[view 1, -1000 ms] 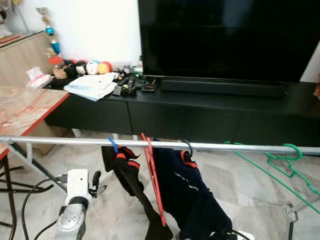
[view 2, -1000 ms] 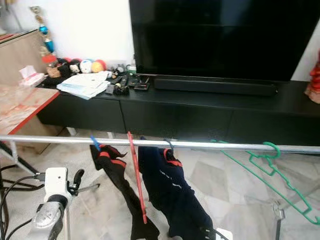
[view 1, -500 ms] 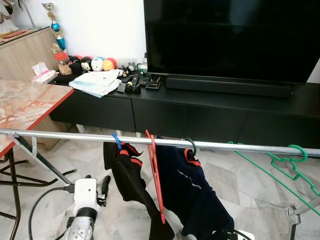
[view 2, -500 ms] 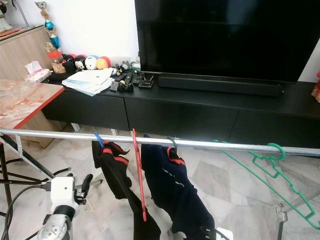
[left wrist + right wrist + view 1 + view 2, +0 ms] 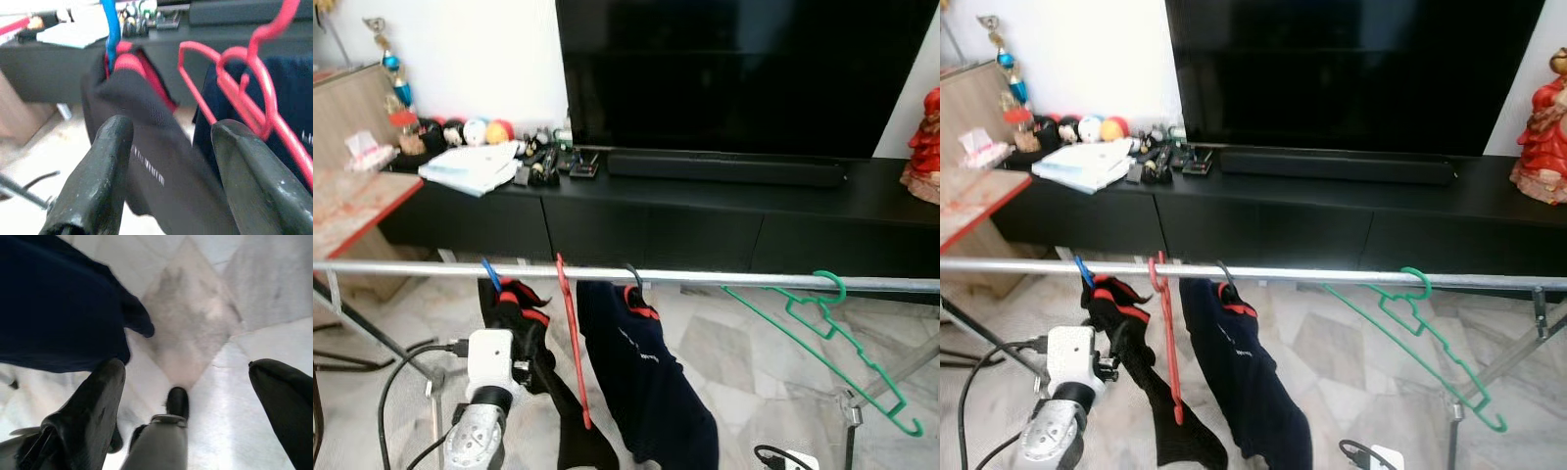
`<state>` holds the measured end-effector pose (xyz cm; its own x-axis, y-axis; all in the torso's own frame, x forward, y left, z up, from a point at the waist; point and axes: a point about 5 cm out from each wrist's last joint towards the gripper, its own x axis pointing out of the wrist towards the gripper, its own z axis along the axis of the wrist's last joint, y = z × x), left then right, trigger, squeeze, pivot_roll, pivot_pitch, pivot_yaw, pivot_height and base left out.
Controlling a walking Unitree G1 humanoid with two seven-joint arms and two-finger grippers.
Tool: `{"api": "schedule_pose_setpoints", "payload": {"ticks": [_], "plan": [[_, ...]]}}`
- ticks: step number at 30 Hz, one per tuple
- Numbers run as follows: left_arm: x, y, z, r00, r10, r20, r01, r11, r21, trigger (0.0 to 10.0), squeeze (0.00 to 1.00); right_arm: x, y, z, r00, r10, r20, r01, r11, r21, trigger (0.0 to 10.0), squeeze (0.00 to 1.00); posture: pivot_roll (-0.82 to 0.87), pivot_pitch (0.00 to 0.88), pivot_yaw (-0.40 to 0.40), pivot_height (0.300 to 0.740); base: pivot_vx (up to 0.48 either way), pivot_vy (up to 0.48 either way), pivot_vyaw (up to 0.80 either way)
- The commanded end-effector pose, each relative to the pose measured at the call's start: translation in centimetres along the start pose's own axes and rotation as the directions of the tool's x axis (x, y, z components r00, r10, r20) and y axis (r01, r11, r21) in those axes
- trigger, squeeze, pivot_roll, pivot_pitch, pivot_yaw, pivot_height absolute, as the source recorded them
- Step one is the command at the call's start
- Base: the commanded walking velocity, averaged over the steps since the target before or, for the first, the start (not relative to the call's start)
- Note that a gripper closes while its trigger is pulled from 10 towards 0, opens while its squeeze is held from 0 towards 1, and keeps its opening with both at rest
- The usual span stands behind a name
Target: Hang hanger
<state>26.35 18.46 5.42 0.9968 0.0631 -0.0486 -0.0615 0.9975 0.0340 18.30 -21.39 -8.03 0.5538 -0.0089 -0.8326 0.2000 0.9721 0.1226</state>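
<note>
1. Left eye view: a silver rail [image 5: 724, 277] crosses the frame from 9 to 3 o'clock, in front of a black TV unit [image 5: 705, 211] carrying a dark TV [image 5: 734, 73] and a soundbar [image 5: 724, 168].
2. On the rail, from 9 toward 3 o'clock, hang a blue hanger [image 5: 490, 275] with a black-and-red garment [image 5: 524, 338], a bare red hanger [image 5: 570, 348], a navy shirt [image 5: 646, 382] on a dark hook, and, well apart toward 3 o'clock, a bare green hanger [image 5: 822, 343].
3. The green hanger's hook sits over the rail; its body slants down toward 4 o'clock.
4. The navy shirt bears small white lettering, too small to read. The black garment's white print in the left wrist view is blurred.
5. The left gripper [image 5: 171, 171] is raised at 7 o'clock below the rail, just beside the black-and-red garment. Its fingers [image 5: 105, 166] stand spread, holding nothing, with the garment and red hanger ahead of them.
6. The right gripper [image 5: 186, 396] points at the marble floor [image 5: 195, 313] with its fingers wide apart and empty, the navy shirt near one finger.
7. On the TV unit at 10 o'clock lie papers [image 5: 470, 168], remotes and coloured balls; a red figurine [image 5: 922, 147] stands at 3 o'clock. A trophy [image 5: 393, 83] and a tissue box [image 5: 362, 149] sit at 9–10 o'clock.
</note>
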Motion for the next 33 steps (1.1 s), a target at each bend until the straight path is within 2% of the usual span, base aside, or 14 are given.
{"api": "schedule_pose_setpoints", "payload": {"ticks": [1,3,4,5,8,10,12,13,17,21,25,30,33], "plan": [[0.3,-0.2,0.8,1.000,-0.022,0.005,0.022,1.000,-0.010,10.0,0.00,0.1,0.5,-0.1,1.000,0.013,-0.006,-0.013,1.000,0.006,10.0,0.00,-0.04,0.000,0.060,0.740,0.000,0.000,0.00],[0.7,-0.6,1.0,0.999,-0.036,-0.022,0.035,0.999,-0.008,10.0,0.00,0.1,0.5,-0.1,1.000,0.013,-0.006,-0.013,1.000,0.006,10.0,0.00,-0.03,0.000,0.057,0.740,0.000,0.000,0.00],[1.6,-1.0,1.6,0.999,-0.038,-0.029,0.037,0.998,-0.044,10.0,0.00,0.1,0.5,-0.1,1.000,0.013,-0.007,-0.013,1.000,0.004,10.0,0.00,-0.03,0.000,0.055,0.740,0.000,0.000,0.00],[1.9,-1.1,1.9,0.999,-0.038,-0.029,0.036,0.998,-0.059,10.0,0.00,0.1,0.5,-0.1,1.000,0.013,-0.007,-0.013,1.000,0.003,10.0,0.00,-0.03,0.000,0.055,0.740,0.000,0.000,0.00],[3.7,-1.8,2.8,0.997,-0.047,-0.063,0.043,0.997,-0.059,10.0,0.00,0.1,0.5,0.0,1.000,0.014,-0.008,-0.014,1.000,0.000,10.0,0.00,-0.03,0.000,0.052,0.740,0.000,0.000,0.00],[4.1,-1.9,2.9,0.996,-0.051,-0.075,0.047,0.998,-0.051,10.0,0.00,0.1,0.5,0.0,1.000,0.014,-0.008,-0.014,1.000,-0.001,10.0,0.00,-0.03,0.000,0.052,0.740,0.000,0.000,0.00],[6.2,-2.8,3.5,0.988,-0.081,-0.133,0.074,0.995,-0.059,10.0,0.00,0.1,0.5,0.0,1.000,0.015,-0.006,-0.015,1.000,-0.001,10.0,0.00,-0.04,0.000,0.053,0.740,0.000,0.000,0.00],[6.2,-2.8,3.5,0.988,-0.081,-0.133,0.074,0.995,-0.059,10.0,0.00,0.1,0.5,0.0,1.000,0.015,-0.006,-0.015,1.000,-0.001,10.0,0.00,-0.04,0.000,0.053,0.740,0.000,0.000,0.00],[8.2,-2.8,4.0,0.974,-0.044,-0.222,0.045,0.999,0.002,10.0,0.00,0.1,0.5,0.0,1.000,0.012,-0.004,-0.012,1.000,0.003,10.0,0.00,-0.05,0.000,0.055,0.740,0.000,0.000,0.00],[9.0,-2.6,4.4,0.964,0.000,-0.266,0.003,1.000,0.011,10.0,0.00,0.1,0.5,0.0,1.000,0.009,-0.004,-0.009,1.000,0.009,10.0,0.00,-0.06,0.000,0.060,0.740,0.000,0.000,0.00],[9.4,-1.8,4.3,0.942,0.100,-0.320,-0.100,0.995,0.018,10.0,0.00,0.1,0.5,-0.1,1.000,0.005,-0.004,-0.005,1.000,0.017,10.0,0.00,-0.06,0.000,0.059,0.740,0.000,0.000,0.00],[9.3,-1.8,4.5,0.941,0.099,-0.323,-0.109,0.994,-0.012,10.0,0.00,0.1,0.5,-0.2,1.000,0.005,-0.006,-0.005,1.000,0.018,10.0,0.00,-0.06,0.007,0.059,0.740,0.000,0.000,0.00],[9.3,-1.9,5.5,0.956,0.087,-0.280,-0.103,0.994,-0.041,10.0,0.00,0.1,0.4,-0.2,1.000,0.004,-0.006,-0.004,1.000,0.018,10.0,0.00,-0.06,0.012,0.059,0.740,0.000,0.000,0.00]]}}
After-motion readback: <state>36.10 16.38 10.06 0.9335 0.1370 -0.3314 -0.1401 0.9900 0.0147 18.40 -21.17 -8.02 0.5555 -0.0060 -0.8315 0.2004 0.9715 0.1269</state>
